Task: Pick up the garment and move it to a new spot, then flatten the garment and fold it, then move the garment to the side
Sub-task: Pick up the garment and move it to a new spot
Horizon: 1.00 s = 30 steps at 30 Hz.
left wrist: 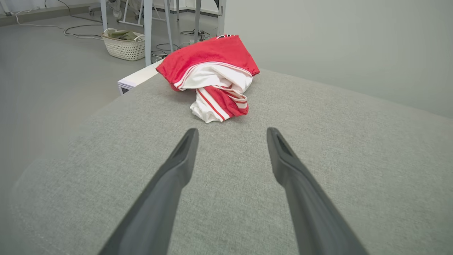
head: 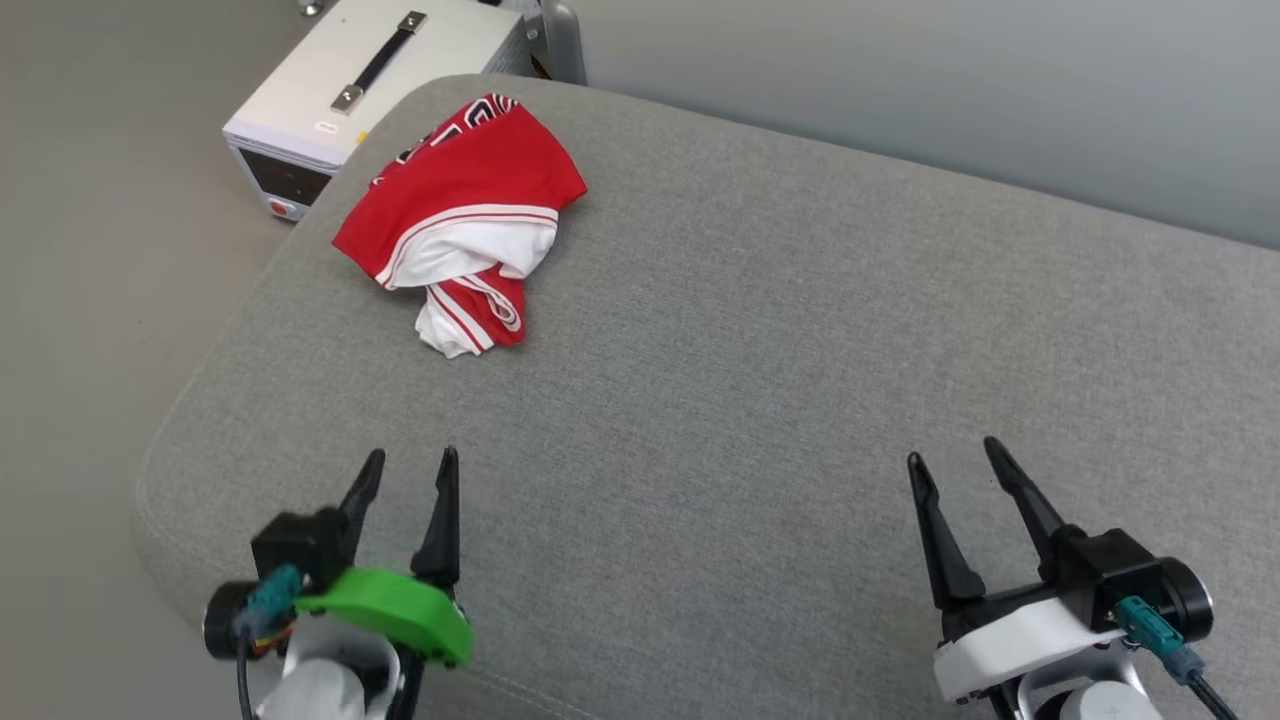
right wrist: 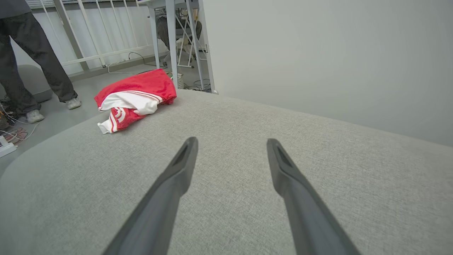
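Note:
The garment [head: 462,222], a red jersey with white sleeve parts and striped trim, lies crumpled in a heap near the far left corner of the grey cushioned surface [head: 760,380]. Black lettering peeks out at its top edge. My left gripper [head: 412,467] hovers open at the near left, well short of the heap, nothing between its fingers. My right gripper [head: 952,452] stands open at the near right, far from the cloth. The left wrist view has the garment [left wrist: 214,76] straight ahead beyond the open fingers [left wrist: 184,156]. In the right wrist view the garment [right wrist: 134,97] lies far left.
A white box with a black handle [head: 370,80] stands on the floor just beyond the surface's far left corner. A pale wall runs behind. A laundry basket [left wrist: 124,44] and table legs stand on the floor. A person's legs [right wrist: 32,67] stand at the far left.

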Available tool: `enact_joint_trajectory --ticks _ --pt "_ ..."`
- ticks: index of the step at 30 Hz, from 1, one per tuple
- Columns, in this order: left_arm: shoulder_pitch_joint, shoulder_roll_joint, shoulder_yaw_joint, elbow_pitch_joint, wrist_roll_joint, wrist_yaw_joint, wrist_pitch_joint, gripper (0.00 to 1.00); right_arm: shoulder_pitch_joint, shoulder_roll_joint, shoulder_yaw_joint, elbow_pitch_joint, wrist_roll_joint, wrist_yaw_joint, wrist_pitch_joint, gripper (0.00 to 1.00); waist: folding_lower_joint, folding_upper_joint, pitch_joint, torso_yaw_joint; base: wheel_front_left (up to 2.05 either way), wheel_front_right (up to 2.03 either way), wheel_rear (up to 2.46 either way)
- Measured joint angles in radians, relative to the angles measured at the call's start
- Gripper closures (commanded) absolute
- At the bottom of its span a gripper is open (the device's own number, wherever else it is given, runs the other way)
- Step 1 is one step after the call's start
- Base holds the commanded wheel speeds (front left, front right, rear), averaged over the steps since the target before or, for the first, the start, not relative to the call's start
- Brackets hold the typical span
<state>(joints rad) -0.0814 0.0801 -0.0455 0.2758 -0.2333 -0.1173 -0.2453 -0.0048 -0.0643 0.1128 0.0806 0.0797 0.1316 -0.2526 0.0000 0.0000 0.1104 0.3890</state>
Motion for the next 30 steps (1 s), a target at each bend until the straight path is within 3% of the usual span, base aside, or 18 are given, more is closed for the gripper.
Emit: enact_joint_trajectory --ticks 9,18,24,30 --pt "-0.398 0.169 -0.075 0.129 -0.102 -0.007 0.291 0.0 -0.073 -0.055 0.002 -0.072 -0.016 0.0 0.0 0.0 0.0 0.0 0.138 -0.057 0.0 0.0 0.0" --pt "-0.709 0.383 -0.178 0.253 -0.267 -0.011 0.651 0.0 -0.147 -0.075 0.02 -0.111 -0.024 0.0 -0.004 0.0 0.0001 0.0 0.295 -0.136 0.0 0.0 0.0" --pt "-0.807 0.49 -0.2 0.331 -0.342 -0.011 0.757 0.0 -0.174 -0.072 0.036 -0.116 -0.024 0.0 -0.004 0.0 0.0002 0.0 0.371 -0.2 0.0 0.0 0.0" --pt "-0.852 0.545 -0.225 0.371 -0.376 -0.011 0.809 0.0 -0.188 -0.069 0.037 -0.117 -0.024 0.0 -0.004 0.0 0.0001 0.0001 0.435 -0.253 0.0 0.0 0.0"
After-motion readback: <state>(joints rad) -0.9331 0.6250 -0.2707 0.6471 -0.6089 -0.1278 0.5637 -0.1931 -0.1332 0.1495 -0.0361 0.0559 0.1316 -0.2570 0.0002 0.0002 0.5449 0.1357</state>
